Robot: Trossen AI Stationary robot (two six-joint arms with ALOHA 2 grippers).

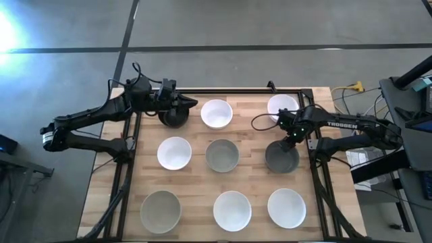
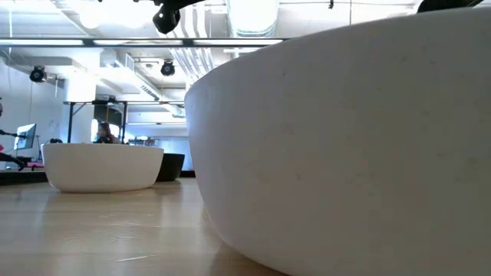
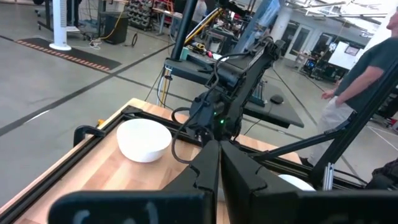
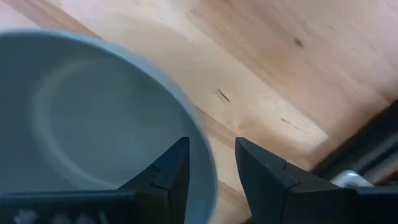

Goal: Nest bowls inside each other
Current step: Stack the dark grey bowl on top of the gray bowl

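Observation:
Several bowls stand in three rows on the wooden table. My right gripper points down over the grey bowl in the middle row at the right. It is open, one finger inside the bowl and one finger outside, with the bowl's rim in the gap. I cannot see either finger touching the rim. My left gripper is shut on nothing. It hangs level, high above the black bowl at the far left.
White bowls stand at the far middle, far right, middle left, near middle and near right. Grey bowls stand at the centre and near left. A black frame runs round the table. A person stands beyond it.

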